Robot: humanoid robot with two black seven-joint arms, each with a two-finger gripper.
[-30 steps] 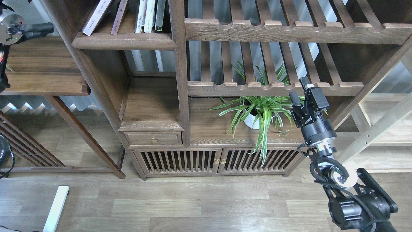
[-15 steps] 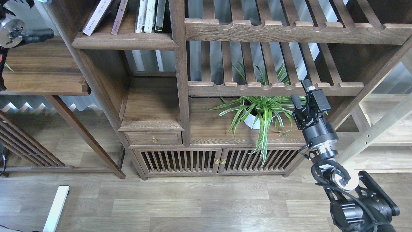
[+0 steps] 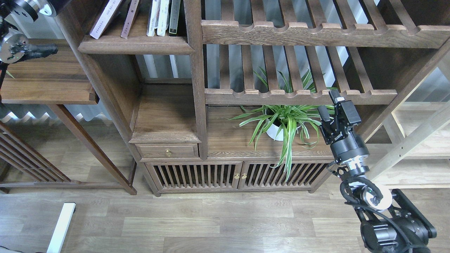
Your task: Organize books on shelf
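books (image 3: 154,17) on shelf (image 3: 135,45), two leaning: straightening left. right gripper (image 3: 331,104) parted, empty, near plant (image 3: 284,121). left gripper (image 3: 38,51): too dark to tell.

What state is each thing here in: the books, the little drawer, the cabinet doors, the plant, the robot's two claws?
Books: standing on the shelf, two at left leaning.
Drawer: closed.
Cabinet doors: closed.
Potted plant: upright.
Right gripper: open, empty.
Left gripper: too dark to tell.
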